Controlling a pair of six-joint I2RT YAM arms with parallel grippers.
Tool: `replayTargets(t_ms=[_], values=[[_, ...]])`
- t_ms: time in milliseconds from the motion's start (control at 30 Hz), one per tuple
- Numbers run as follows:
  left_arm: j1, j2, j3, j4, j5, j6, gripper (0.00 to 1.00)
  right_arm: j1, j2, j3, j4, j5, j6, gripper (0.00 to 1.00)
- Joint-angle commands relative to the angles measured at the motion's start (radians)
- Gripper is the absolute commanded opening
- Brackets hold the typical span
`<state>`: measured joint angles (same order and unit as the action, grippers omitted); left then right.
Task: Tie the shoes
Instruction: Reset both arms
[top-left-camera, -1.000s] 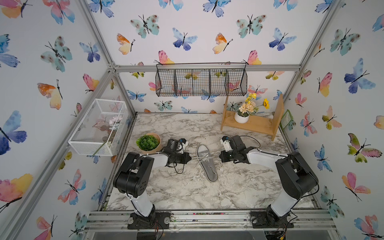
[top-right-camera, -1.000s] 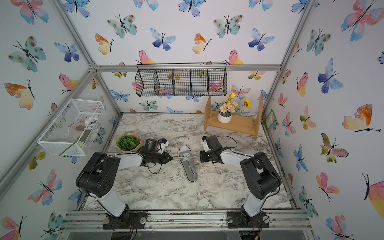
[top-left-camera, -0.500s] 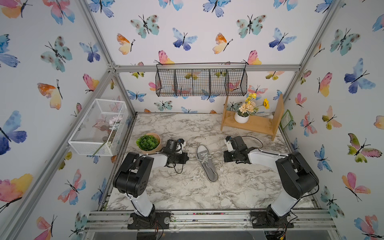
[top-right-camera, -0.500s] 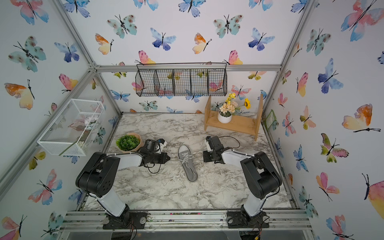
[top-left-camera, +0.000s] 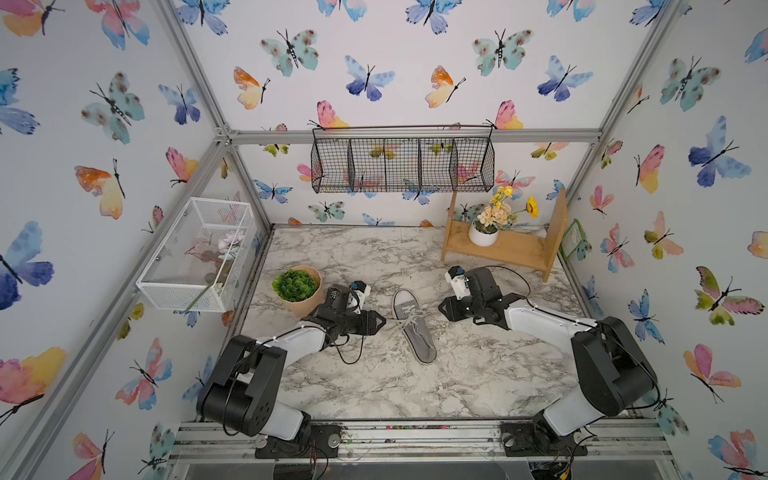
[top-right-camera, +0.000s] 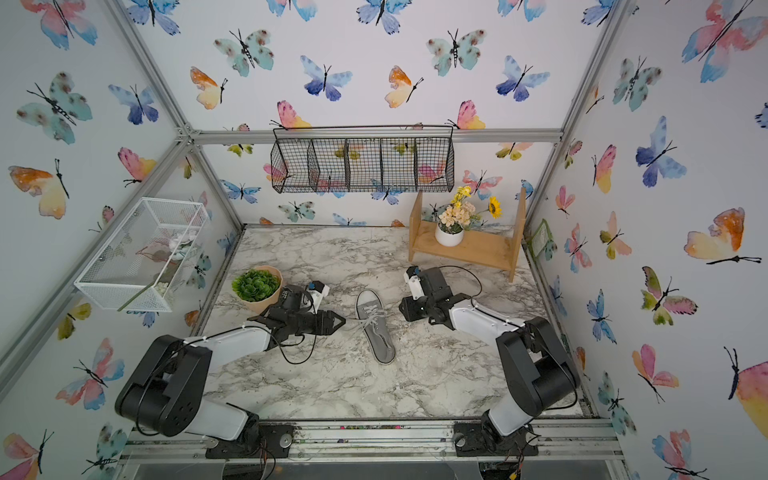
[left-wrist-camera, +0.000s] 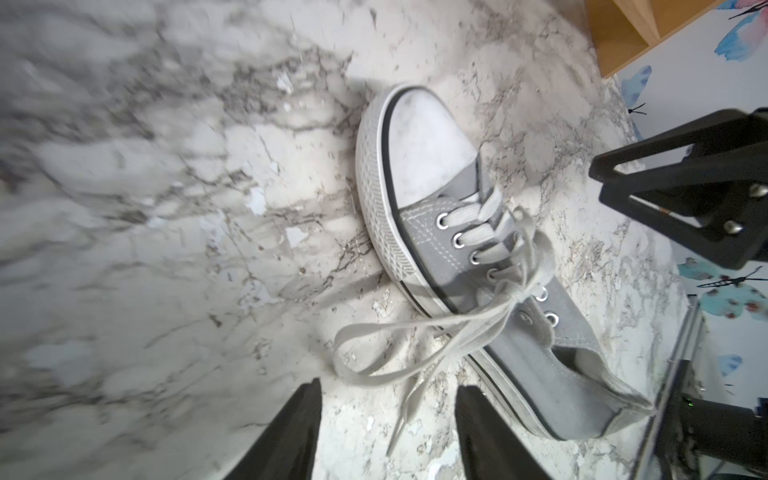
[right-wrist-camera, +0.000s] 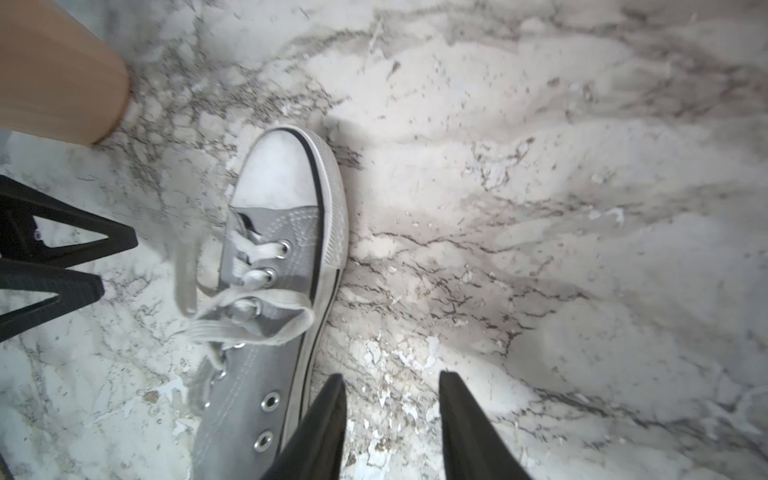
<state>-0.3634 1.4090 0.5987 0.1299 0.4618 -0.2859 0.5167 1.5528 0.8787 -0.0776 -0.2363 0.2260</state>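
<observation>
The shoes are a single grey sneaker (top-left-camera: 414, 328) (top-right-camera: 376, 328) with a white toe cap, lying mid-table, toe toward the back wall. Its white laces (left-wrist-camera: 376, 353) form a loose bow, with one loop and a free end lying on the marble toward my left gripper (left-wrist-camera: 388, 399). That gripper (top-left-camera: 380, 322) stands open just left of the shoe, the lace end on the table between its fingers, untouched. My right gripper (right-wrist-camera: 392, 386) (top-left-camera: 442, 308) is open to the shoe's right with only bare marble between its fingers, one fingertip (right-wrist-camera: 332, 399) beside the sole.
A potted green plant (top-left-camera: 297, 289) stands behind the left arm. A wooden shelf (top-left-camera: 505, 249) holding a white flower pot (top-left-camera: 483, 236) sits at the back right. A black wire basket (top-left-camera: 403, 164) and a white one (top-left-camera: 199, 253) hang on the walls.
Both grippers have opened and let go of the laces, which were pulled taut sideways a second ago and now lie slack. The right gripper is still beside the shoe.
</observation>
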Motion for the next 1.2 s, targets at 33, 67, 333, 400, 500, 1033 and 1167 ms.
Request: replayTargets(t_ms=[33, 67, 333, 400, 500, 1033, 1167], values=[[-0.002, -0.167, -0.017, 0.005, -0.205, -0.027, 0.69, 0.002, -0.083, -0.043, 0.035, 0.011, 0.01, 0.45], [-0.001, -0.202, -0.017, 0.005, -0.253, -0.029, 0.71, 0.002, -0.1, -0.052, 0.034, 0.042, 0.028, 0.47], [0.032, -0.442, -0.077, 0.012, -0.671, 0.031, 0.99, 0.001, -0.226, -0.107, 0.015, 0.512, 0.033, 0.7], [0.065, -0.488, -0.1, 0.017, -0.732, 0.057, 0.99, -0.001, -0.242, -0.132, 0.047, 0.591, 0.017, 0.85], [0.133, -0.546, -0.139, 0.026, -0.798, 0.082, 0.99, -0.004, -0.246, -0.164, 0.095, 0.704, 0.004, 0.99], [0.397, -0.353, -0.451, 0.65, -0.622, 0.16, 0.99, -0.168, -0.163, -0.468, 0.725, 0.766, -0.253, 0.99], [0.426, -0.28, -0.437, 0.719, -0.538, 0.159, 0.99, -0.223, -0.137, -0.562, 0.939, 0.698, -0.313, 1.0]])
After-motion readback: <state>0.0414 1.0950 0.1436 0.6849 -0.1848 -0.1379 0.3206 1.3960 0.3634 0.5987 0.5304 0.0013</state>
